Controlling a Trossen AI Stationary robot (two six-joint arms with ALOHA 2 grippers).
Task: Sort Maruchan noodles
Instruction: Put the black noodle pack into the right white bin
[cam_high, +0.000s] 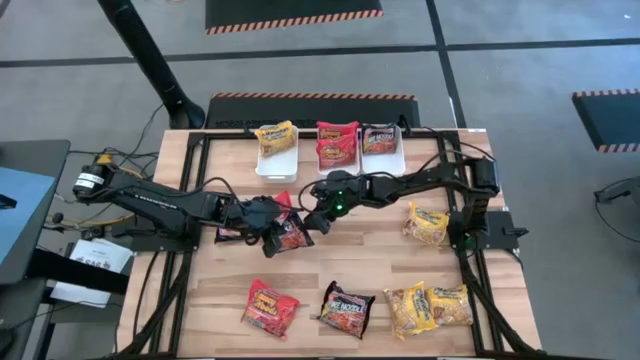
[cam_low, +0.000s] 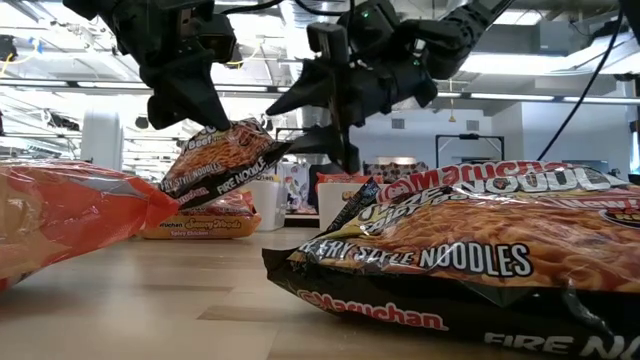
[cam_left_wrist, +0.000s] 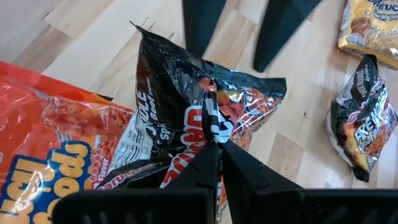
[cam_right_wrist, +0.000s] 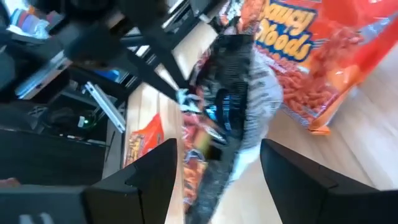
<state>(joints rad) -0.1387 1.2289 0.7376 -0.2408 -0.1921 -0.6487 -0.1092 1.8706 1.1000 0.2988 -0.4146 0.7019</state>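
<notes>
in the high view, your left end effector (cam_high: 272, 232) is sitting near the middle of the tabletop (cam_high: 330, 268), clenched on a dark fire-spice packet (cam_high: 291, 232), while your right end effector (cam_high: 318, 212) is reaching in from the other side with its fingers spread wide, just beside that same packet; a red packet (cam_high: 232, 230) is lying under the left arm, three white bins (cam_high: 277, 160) at the far edge are already holding yellow, red and dark packets, and five more are lying loose along the near edge and the right side. in the low view, you are holding the dark packet (cam_low: 222, 158) tilted and clear of the wood, with the right arm's open fingers (cam_low: 335, 105) hanging next to its raised end. in the left wrist view, your two fingers are pinching a crumpled corner of the dark packet (cam_left_wrist: 186, 118), and the other arm's dark fingers (cam_left_wrist: 200, 25) are pointing down at its far edge. in the right wrist view, the packet (cam_right_wrist: 239, 93) is lying between your open fingers but not touching them. this is looking like a hand-over: you are likely needing to close the right fingers on the free end before letting go with the left, then carry it to the bin with dark packets.
</notes>
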